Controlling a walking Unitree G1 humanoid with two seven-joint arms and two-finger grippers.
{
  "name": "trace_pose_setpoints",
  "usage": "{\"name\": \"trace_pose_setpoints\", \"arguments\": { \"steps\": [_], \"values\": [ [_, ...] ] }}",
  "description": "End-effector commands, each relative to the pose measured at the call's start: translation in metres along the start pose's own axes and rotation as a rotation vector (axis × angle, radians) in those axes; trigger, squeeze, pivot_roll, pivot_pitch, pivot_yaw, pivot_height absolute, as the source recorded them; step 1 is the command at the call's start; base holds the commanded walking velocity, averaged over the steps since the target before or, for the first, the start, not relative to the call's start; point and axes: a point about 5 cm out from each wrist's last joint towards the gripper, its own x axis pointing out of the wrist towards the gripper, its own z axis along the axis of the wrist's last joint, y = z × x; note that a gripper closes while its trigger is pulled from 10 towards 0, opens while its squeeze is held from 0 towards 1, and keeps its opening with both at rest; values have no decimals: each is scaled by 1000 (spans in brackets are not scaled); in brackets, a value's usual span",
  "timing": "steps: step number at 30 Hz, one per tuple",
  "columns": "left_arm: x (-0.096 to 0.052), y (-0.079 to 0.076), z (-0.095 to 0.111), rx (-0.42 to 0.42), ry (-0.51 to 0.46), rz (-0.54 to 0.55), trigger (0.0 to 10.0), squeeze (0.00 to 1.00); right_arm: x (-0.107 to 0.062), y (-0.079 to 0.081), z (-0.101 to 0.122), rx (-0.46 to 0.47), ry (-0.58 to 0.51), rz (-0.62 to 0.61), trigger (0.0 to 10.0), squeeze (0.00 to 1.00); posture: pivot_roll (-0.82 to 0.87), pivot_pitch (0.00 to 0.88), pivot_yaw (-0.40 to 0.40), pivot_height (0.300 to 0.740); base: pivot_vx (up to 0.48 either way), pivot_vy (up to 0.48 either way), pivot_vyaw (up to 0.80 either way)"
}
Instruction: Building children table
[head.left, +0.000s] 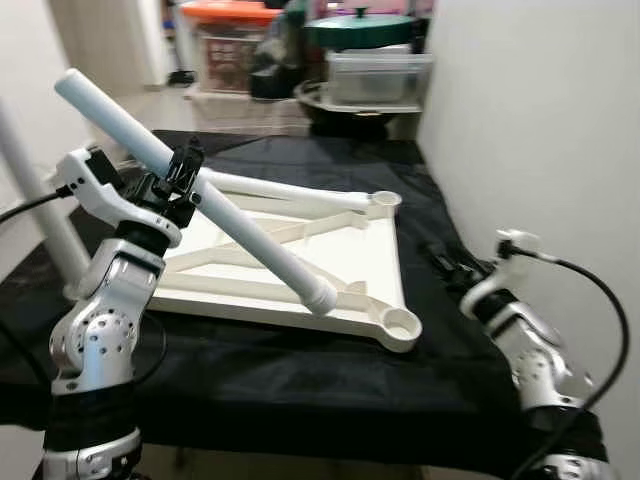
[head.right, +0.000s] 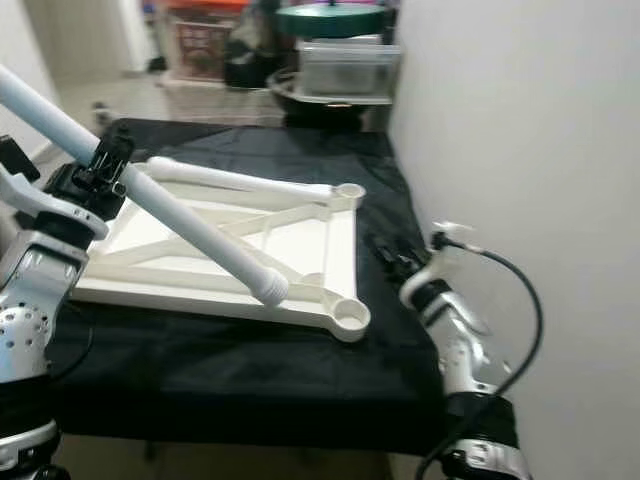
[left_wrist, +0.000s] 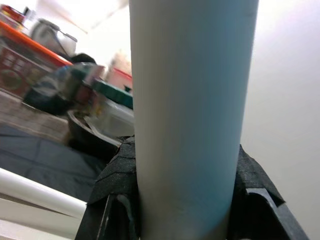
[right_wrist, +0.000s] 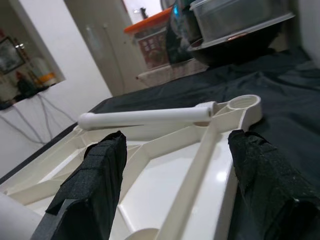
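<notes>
A white tabletop (head.left: 345, 250) lies upside down on the black cloth (head.left: 300, 380), with round sockets at its corners. My left gripper (head.left: 185, 170) is shut on a white table leg (head.left: 250, 235). The leg slants down to the right, and its lower end (head.left: 320, 295) hangs over the frame just short of the near right socket (head.left: 400, 322). In the left wrist view the leg (left_wrist: 190, 100) sits tight between the black pads (left_wrist: 115, 190). A second leg (head.left: 290, 192) lies along the far edge, ending at the far right socket (head.left: 385, 200). My right gripper (head.left: 445, 262) hovers open over the cloth right of the tabletop.
A white wall (head.left: 540, 120) runs close along the right side. Behind the table stand stacked storage boxes (head.left: 230, 45), a clear lidded container (head.left: 375, 75) and a dark bowl. A white post (head.left: 30, 190) rises at the left edge.
</notes>
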Motion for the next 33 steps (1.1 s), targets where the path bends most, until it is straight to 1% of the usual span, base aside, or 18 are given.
{"name": "trace_pose_setpoints", "arguments": {
  "steps": [1,2,4,5,6,7,9,17,18,19,21,22,23,26,30,31,32,33],
  "values": [
    [2,-10,2,39,0,-45,10000,0,1,5,0,-26,0,25,10000,0,141,0,-34,740,0,0,-775],
    [2,-10,2,39,0,-45,10000,0,1,5,0,-26,0,25,10000,0,141,0,-34,740,0,0,-775],
    [9,-20,2,32,-5,-81,10000,0,8,22,2,-45,-12,97,10000,0,141,0,-35,740,0,0,-772],
    [12,-22,3,30,-10,-87,10000,0,10,26,2,-56,-18,111,10000,0,140,0,-35,740,0,0,-775],
    [12,-22,3,30,-10,-87,10000,0,10,26,2,-56,-18,111,10000,0,140,0,-35,740,0,0,-775],
    [15,-27,8,29,-29,-104,10000,0,11,31,4,-63,-27,130,10000,0,141,0,-35,740,0,0,-775],
    [24,-46,28,17,-90,-195,10000,0,12,41,10,-65,-45,184,10000,0,141,0,-35,740,0,0,-775],
    [24,-46,28,17,-90,-195,10000,0,12,41,10,-65,-45,184,10000,0,141,0,-35,740,0,0,-775],
    [28,-55,37,25,-111,-239,10000,0,12,46,13,-65,-51,209,10000,0,143,0,-36,740,0,0,-775],
    [28,-55,37,25,-111,-239,10000,0,12,46,13,-65,-51,209,10000,0,143,0,-36,740,0,0,-775],
    [39,-65,43,86,-94,-323,10000,0,17,56,21,-107,-65,238,10000,0,144,0,-37,740,0,0,-775],
    [39,-65,43,86,-94,-323,10000,0,17,56,21,-107,-65,238,10000,0,144,0,-37,740,0,0,-775],
    [45,-65,42,108,-78,-330,10000,0,18,60,24,-146,-66,261,10000,0,141,0,-37,740,0,0,-769],
    [47,-63,37,132,-56,-322,10000,0,17,64,28,-189,-77,281,10000,0,140,0,-34,740,0,0,0],
    [49,-62,30,155,-9,-357,10000,0,17,72,29,-279,-31,345,10000,0,140,0,-37,740,0,0,0],
    [50,-62,28,163,4,-373,10000,0,18,73,30,-301,-23,359,10000,733,140,0,-35,740,0,0,0],
    [51,-62,27,171,16,-387,10000,0,18,73,32,-327,-19,371,10000,733,140,0,-35,740,0,0,0],
    [51,-62,27,171,16,-387,10000,0,18,73,32,-327,-19,371,10000,733,140,0,-35,740,0,0,0]
  ]
}}
